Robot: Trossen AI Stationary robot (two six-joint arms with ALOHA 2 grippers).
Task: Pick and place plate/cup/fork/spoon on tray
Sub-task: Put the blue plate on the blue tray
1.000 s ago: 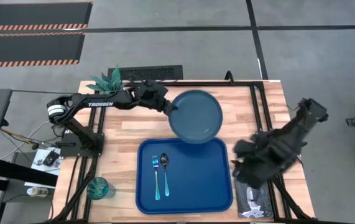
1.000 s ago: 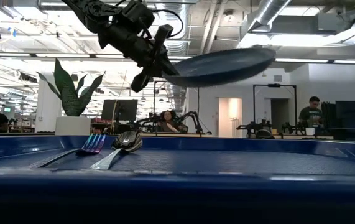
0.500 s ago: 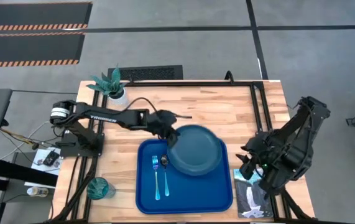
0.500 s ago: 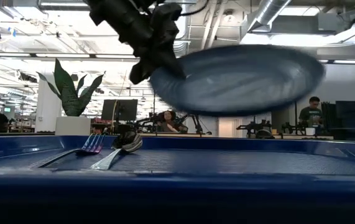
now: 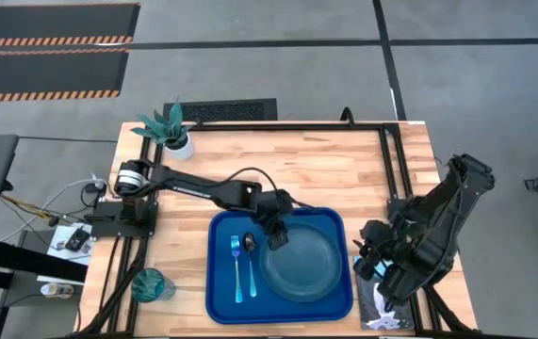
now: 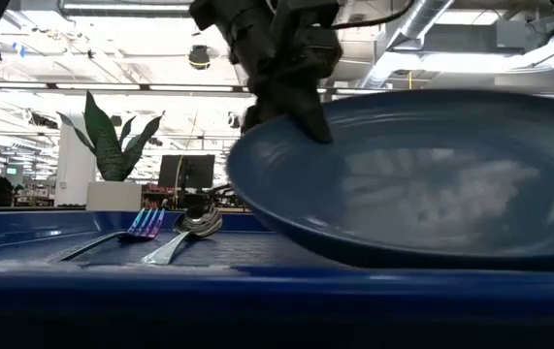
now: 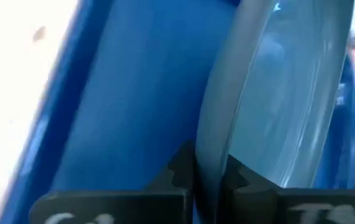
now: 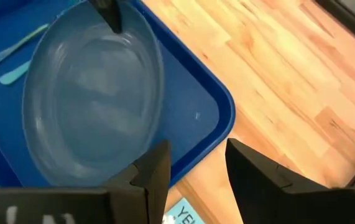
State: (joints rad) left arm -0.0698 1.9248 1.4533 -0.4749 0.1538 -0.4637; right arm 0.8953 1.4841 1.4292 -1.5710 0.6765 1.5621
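the left gripper [image 5: 276, 235] is clamped on the plate's [image 5: 304, 262] rim, edge-on so the plate can go down flat over the tray [image 5: 221, 292], beside the fork [image 5: 236, 267] and spoon [image 5: 250, 254]. the right gripper [image 8: 193, 168] waits off the tray's right edge, jaws apart, holding nothing. the cup [image 5: 150, 283] stands left of the tray, not yet loaded.

Glossy plastic and glaze over pale, matt wood

The tray [image 5: 223, 299] looks like smooth, shiny blue plastic; the plate [image 5: 304, 266] has a sleek glazed sheen that catches ceiling light. The bench [image 5: 344, 169] is light, planked wood with visible grain. The spoon [image 5: 250, 256] and fork [image 5: 236, 267] show metallic ends on pale blue plastic-looking handles. The left gripper [image 5: 277, 236] is matt black.
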